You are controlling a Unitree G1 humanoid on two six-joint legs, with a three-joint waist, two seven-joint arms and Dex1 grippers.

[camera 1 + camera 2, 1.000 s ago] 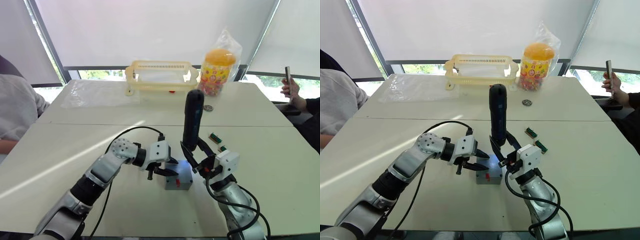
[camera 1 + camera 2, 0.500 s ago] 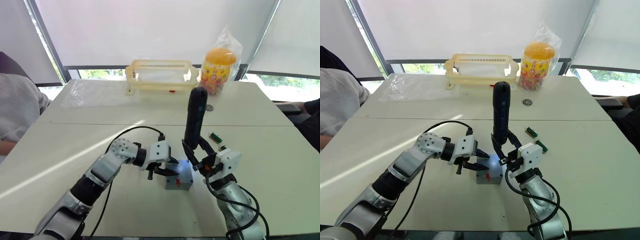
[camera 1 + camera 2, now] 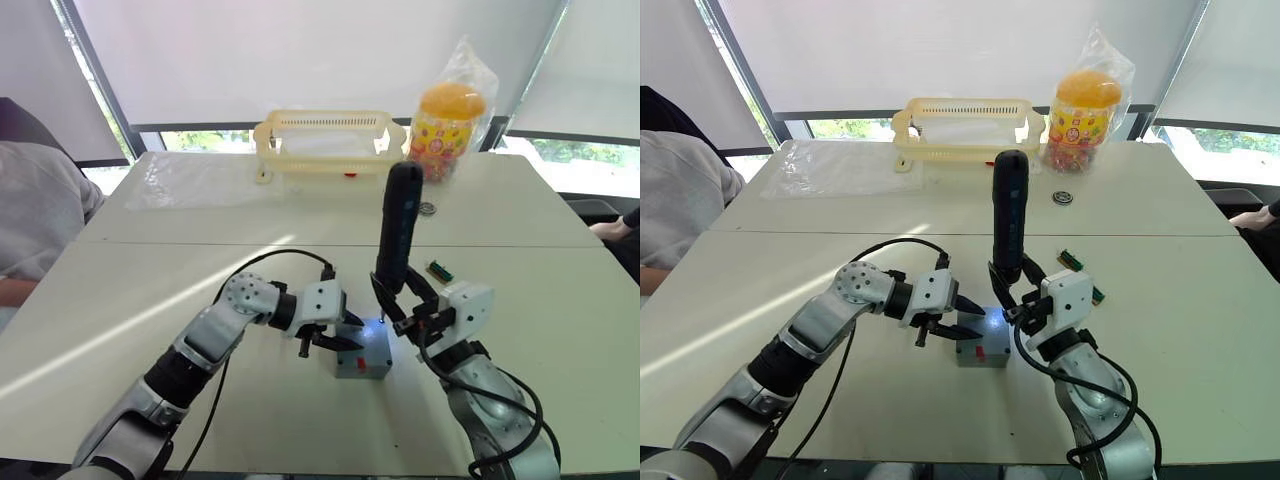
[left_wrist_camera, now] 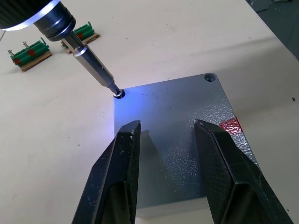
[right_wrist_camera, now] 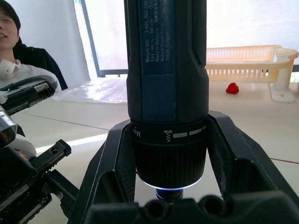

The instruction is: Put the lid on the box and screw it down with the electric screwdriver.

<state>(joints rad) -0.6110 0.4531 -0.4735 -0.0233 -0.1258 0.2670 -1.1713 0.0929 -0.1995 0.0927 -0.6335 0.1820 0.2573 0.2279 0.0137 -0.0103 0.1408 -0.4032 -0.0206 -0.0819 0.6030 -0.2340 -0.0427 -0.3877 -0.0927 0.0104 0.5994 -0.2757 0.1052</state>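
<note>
Electric screwdriver [image 3: 397, 230] now more upright.

1. The lid [image 4: 177, 140], flat and grey, lies on the pale table [image 4: 154, 42].
2. The left gripper [image 4: 169, 175] has its two black fingers [image 4: 117, 182] spread over the lid.
3. The electric screwdriver [image 4: 70, 37] sets its bit tip in a corner screw hole, lit blue-white.
4. Two green circuit boards [image 4: 30, 51] lie beyond.

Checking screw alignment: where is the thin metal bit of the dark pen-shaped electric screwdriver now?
The dark electric screwdriver, upright in the right gripper, has its bit in a corner hole of the grey lid, just beyond the left gripper.
</note>
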